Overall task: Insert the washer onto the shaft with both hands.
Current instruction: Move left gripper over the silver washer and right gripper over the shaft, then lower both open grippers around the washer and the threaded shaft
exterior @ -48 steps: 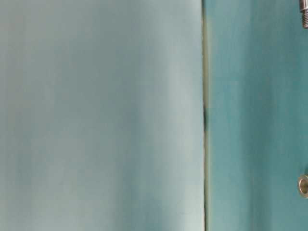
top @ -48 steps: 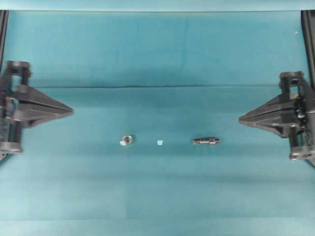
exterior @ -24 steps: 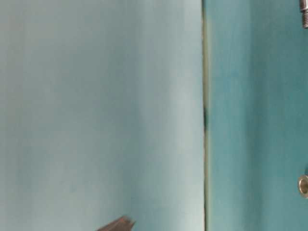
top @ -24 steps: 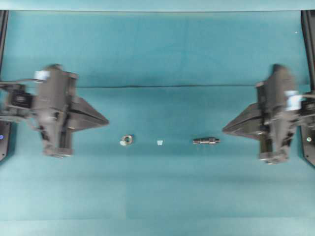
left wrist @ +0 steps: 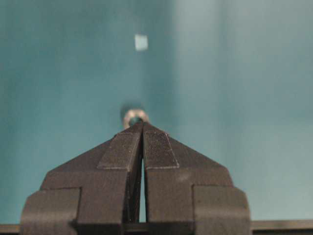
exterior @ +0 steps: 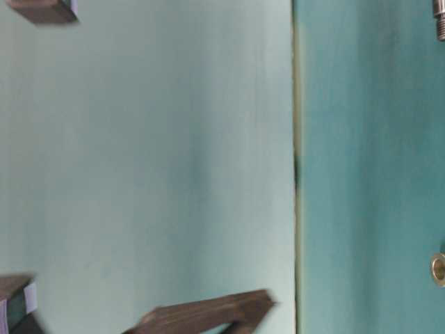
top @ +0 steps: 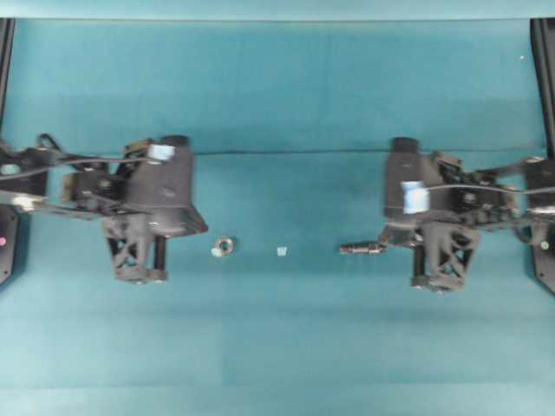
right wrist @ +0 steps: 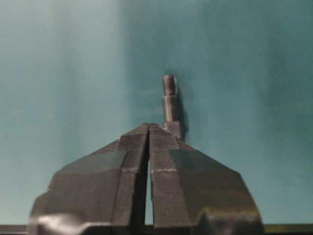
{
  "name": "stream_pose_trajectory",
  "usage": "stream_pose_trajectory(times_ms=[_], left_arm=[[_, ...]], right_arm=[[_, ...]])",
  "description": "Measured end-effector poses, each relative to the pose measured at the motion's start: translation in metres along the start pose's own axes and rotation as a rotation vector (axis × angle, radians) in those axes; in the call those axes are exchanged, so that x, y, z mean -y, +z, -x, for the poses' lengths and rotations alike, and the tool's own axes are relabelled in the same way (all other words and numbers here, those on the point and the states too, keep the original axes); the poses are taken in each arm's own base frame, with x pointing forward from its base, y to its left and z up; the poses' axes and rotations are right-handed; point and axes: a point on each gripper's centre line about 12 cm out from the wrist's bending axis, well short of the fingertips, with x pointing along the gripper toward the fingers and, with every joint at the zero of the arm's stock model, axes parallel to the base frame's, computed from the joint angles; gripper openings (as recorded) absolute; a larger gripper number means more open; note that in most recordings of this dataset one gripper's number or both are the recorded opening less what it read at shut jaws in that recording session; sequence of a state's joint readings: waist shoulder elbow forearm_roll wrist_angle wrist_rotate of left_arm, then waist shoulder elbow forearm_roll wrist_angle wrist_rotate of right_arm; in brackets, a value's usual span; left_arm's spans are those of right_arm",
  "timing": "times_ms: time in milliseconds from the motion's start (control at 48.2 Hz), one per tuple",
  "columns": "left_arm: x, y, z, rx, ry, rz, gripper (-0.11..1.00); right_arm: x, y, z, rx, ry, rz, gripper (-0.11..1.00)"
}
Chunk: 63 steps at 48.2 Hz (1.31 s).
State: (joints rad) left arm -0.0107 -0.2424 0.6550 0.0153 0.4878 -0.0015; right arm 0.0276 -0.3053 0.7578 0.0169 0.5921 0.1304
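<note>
My left gripper [left wrist: 142, 125] is pressing its fingers together on nothing, tips hanging just short of the washer [left wrist: 135, 117] lying on the teal table [left wrist: 244, 98]. My right gripper [right wrist: 148, 126], likewise pinched empty, is covering the shaft's [right wrist: 170, 100] near end, perhaps without touching. A pale scrap [top: 280, 251] is lying between the parts.

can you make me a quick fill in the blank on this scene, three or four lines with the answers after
1. In the overhead view the washer lies nearest the ____ gripper.
2. The pale scrap lies on the cloth between the washer and the ____.
3. Both the left gripper and the right gripper have their jaws ____.
4. In the right wrist view the shaft lies just beyond the fingertips, its ____ end pointing away from the camera.

Missing words: left; shaft; shut; narrower
</note>
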Motion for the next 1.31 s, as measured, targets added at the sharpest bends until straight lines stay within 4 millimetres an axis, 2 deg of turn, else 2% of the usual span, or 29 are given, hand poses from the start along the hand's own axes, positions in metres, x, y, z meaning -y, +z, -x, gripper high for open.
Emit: stream_pose_trajectory(times_ms=[208,560,768,830,892,975,1100,1141,1204,1307], left_arm=[[0.005,-0.003,-0.019,-0.075,-0.009,-0.014,0.02],[0.007,-0.003,-0.031,-0.116,-0.011,-0.017,0.02],[0.006,-0.006,-0.036,-0.133,-0.008,-0.005,0.03],[0.004,-0.006,-0.036,-0.133,-0.007,-0.003,0.06],[0.002,-0.006,-0.037,-0.133,-0.003,0.002,0.17],[-0.001,-0.006,-0.037,-0.132,0.002,0.01,0.4],[-0.003,-0.008,-0.039,-0.138,0.005,0.006,0.79],[-0.003,-0.008,-0.04,-0.138,0.005,0.004,0.88],[-0.003,-0.009,-0.042,-0.132,0.004,-0.003,0.89],[-0.002,-0.011,-0.046,-0.117,0.004,-0.002,0.83]], right_arm=[[0.0,0.004,-0.015,-0.048,-0.008,-0.002,-0.09],[0.005,0.003,-0.028,-0.108,-0.028,0.0,-0.08],[0.01,-0.001,-0.034,-0.143,-0.041,-0.013,-0.01],[0.011,-0.001,-0.035,-0.149,-0.042,-0.014,0.06],[0.012,-0.002,-0.037,-0.155,-0.045,-0.012,0.15],[0.012,-0.003,-0.038,-0.159,-0.048,-0.002,0.35],[0.014,-0.004,-0.041,-0.171,-0.061,0.03,0.74],[0.015,-0.004,-0.042,-0.172,-0.065,0.038,0.84],[0.016,-0.006,-0.043,-0.176,-0.072,0.049,0.92],[0.017,-0.005,-0.044,-0.173,-0.081,0.064,0.89]])
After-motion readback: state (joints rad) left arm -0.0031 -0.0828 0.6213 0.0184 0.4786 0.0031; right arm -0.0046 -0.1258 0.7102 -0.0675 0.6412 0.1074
